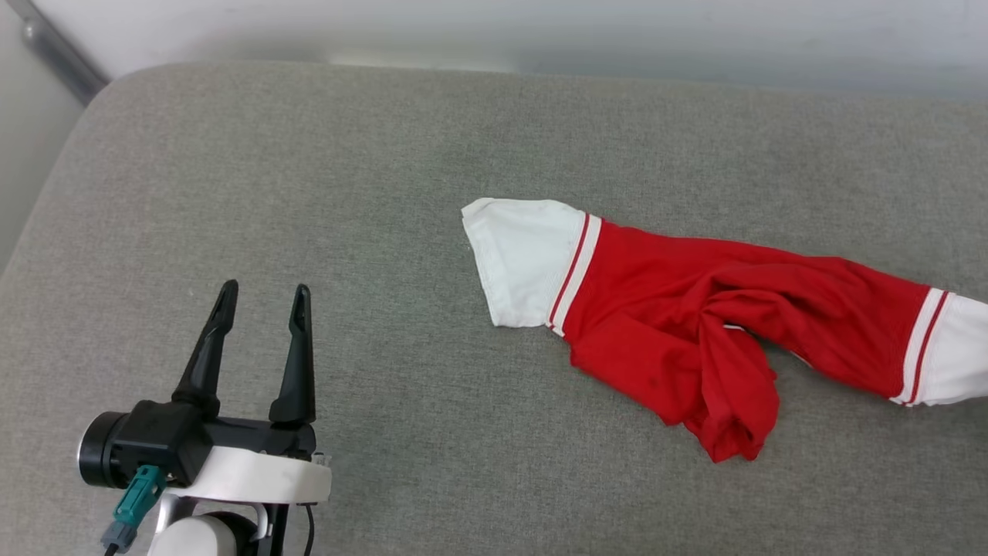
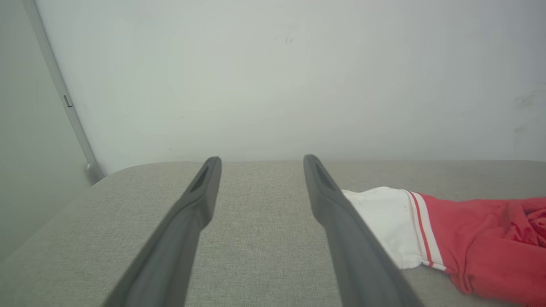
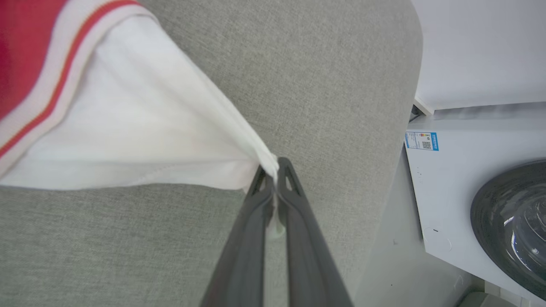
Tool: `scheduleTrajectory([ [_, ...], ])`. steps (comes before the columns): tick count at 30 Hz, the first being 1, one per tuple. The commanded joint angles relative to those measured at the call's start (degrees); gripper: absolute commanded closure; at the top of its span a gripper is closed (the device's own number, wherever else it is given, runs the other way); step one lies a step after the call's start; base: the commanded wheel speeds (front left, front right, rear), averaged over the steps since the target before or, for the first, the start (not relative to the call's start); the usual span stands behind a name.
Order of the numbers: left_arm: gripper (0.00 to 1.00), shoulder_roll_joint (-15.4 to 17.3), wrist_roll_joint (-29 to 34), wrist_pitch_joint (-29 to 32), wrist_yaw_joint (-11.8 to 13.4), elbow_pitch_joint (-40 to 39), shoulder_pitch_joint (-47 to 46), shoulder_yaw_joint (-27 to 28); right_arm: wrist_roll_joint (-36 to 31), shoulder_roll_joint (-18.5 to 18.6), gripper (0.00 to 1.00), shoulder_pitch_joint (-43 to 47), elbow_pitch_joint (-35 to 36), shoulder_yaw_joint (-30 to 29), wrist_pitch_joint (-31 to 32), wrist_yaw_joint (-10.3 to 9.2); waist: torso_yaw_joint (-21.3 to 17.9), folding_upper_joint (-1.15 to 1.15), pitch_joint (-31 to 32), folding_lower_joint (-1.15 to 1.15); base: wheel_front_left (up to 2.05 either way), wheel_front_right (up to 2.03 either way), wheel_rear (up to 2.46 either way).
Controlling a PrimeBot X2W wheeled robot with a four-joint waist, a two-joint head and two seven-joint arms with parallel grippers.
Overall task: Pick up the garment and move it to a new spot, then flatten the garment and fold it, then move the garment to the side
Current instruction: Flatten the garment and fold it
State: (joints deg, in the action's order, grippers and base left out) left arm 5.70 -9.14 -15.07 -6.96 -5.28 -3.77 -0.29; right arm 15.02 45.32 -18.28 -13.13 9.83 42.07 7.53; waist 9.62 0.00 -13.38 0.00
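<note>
Head camera overhead, wrist cameras close; garment (image 1: 656, 309) in all.

garment (image 1: 695, 316): red jersey, white sleeves | crumpled, stretched sideways | on grey cushion

Our left gripper (image 2: 261, 164) hangs with its fingers spread over the grey cushion (image 2: 140, 192). The garment (image 2: 477, 243) lies short of the cushion's far edge, its white sleeve partly behind our right finger.

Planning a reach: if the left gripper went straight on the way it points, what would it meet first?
Probably nothing soon: the left gripper points over bare grey cushion towards the pale wall. The garment lies off to its right.
</note>
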Motion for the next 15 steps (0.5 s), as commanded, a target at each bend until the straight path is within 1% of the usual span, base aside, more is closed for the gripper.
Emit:
scheduleTrajectory([
  [1,0.00,0.08,0.48,-0.15,-0.18,-0.07,-0.11,0.04,-0.65,0.46,1.00,-0.28,-1.77,0.38,-1.78,-0.08,-0.30,0.00,-0.65,0.00,0.00,0.00,0.00],
  [2,0.00,0.15,0.49,-0.15,-0.25,-0.03,-0.36,0.00,-0.63,0.24,1.00,-0.74,-3.22,0.51,-2.73,-0.08,-0.41,0.00,-0.95,0.00,0.00,0.00,0.00],
  [3,0.00,0.17,0.40,-0.15,-0.31,0.06,-0.67,-0.16,-0.79,-0.28,0.56,-1.23,-4.66,0.68,-4.06,-0.07,-0.46,0.00,-1.17,0.00,0.00,0.00,0.00],
  [4,0.00,0.20,0.45,-0.15,-0.34,0.18,-0.95,-0.32,-1.01,-1.00,0.15,-1.89,-6.15,0.39,-5.29,-0.08,-0.51,0.00,-1.34,0.00,0.00,0.00,0.00],
  [5,0.00,0.25,0.51,-0.15,-0.35,0.31,-1.18,-0.43,-1.21,-1.70,0.00,-2.23,-7.45,0.59,-6.48,-0.08,-0.57,0.00,-1.41,0.00,0.00,0.00,0.00],
  [10,0.00,1.09,0.58,-0.15,-0.40,1.01,-1.71,-0.08,-0.16,-6.65,0.00,-5.23,-11.34,-1.21,-12.69,-0.08,-1.99,0.00,-0.29,0.00,0.00,0.00,0.00],
  [12,0.00,1.80,0.41,-0.15,-0.45,1.22,-1.77,0.09,0.04,-8.01,0.00,-5.80,-11.57,-2.04,-15.44,-0.08,-2.84,0.00,0.76,0.00,0.00,0.00,0.00],
  [15,0.00,2.49,-0.23,-0.15,-0.48,1.45,-1.80,0.30,0.85,-10.44,0.00,-6.06,-10.02,-4.04,-19.65,-0.07,-4.23,0.00,2.33,0.00,0.00,0.00,0.00],
])
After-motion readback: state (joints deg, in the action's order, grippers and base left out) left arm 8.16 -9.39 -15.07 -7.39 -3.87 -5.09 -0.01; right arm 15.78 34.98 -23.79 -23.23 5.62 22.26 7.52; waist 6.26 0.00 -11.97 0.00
